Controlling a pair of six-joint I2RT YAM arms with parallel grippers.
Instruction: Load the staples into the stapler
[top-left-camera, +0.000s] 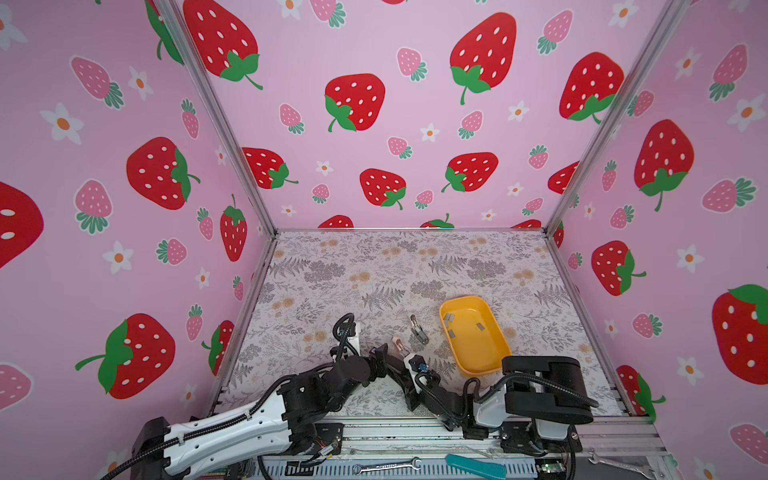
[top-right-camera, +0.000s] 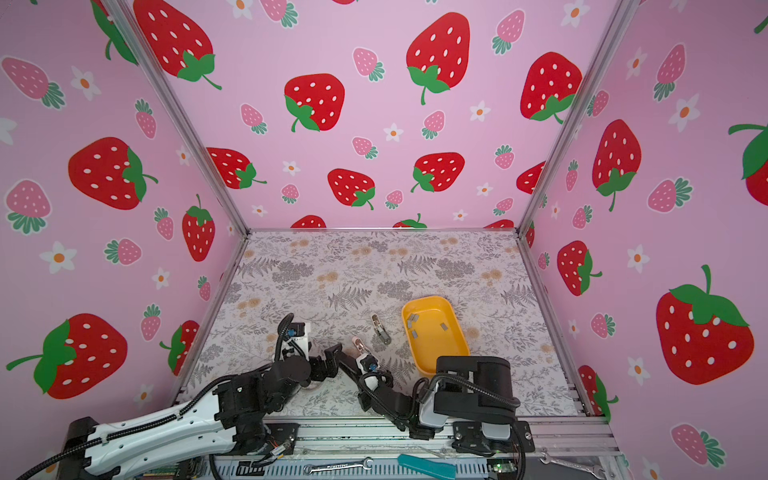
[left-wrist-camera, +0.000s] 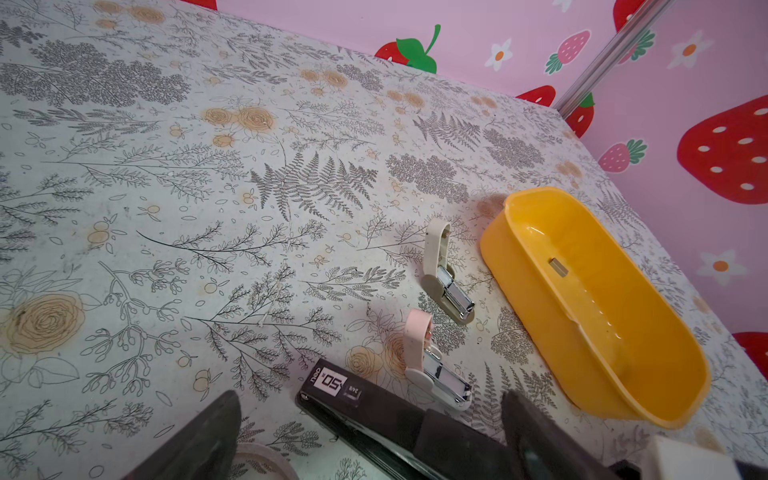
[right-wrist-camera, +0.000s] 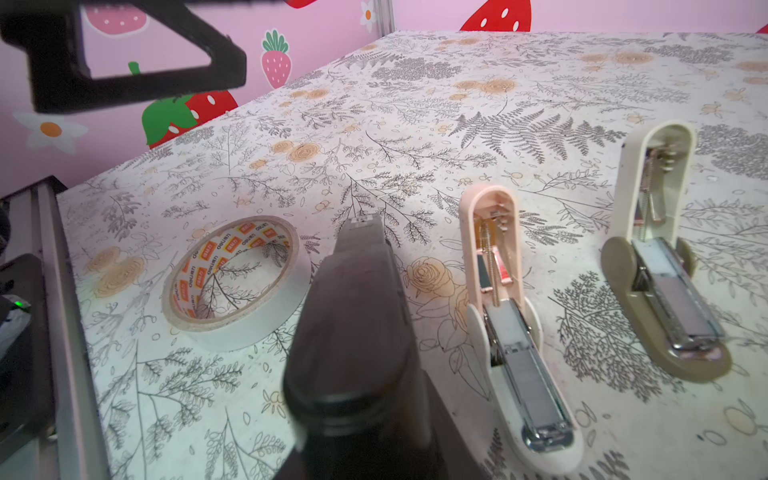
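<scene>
A black stapler (left-wrist-camera: 353, 401) lies shut on the floral mat, between my two grippers. My left gripper (left-wrist-camera: 370, 419) hangs open over its front end, fingers (left-wrist-camera: 203, 440) wide apart and empty; it also shows in a top view (top-left-camera: 380, 357). My right gripper (right-wrist-camera: 361, 432) is at the black stapler's (right-wrist-camera: 357, 316) rear end; whether it still grips is unclear. A pink stapler (right-wrist-camera: 511, 316) and a beige stapler (right-wrist-camera: 660, 266) lie open side by side. Grey strips of staples (top-left-camera: 449, 320) rest in the yellow tray (top-left-camera: 478, 365).
A roll of white tape (right-wrist-camera: 237, 282) lies flat left of the black stapler, partly under the left arm. The yellow tray (left-wrist-camera: 598, 332) stands right of the small staplers. A wrench (top-left-camera: 386, 466) and a teal tool (top-left-camera: 476, 465) lie on the front rail.
</scene>
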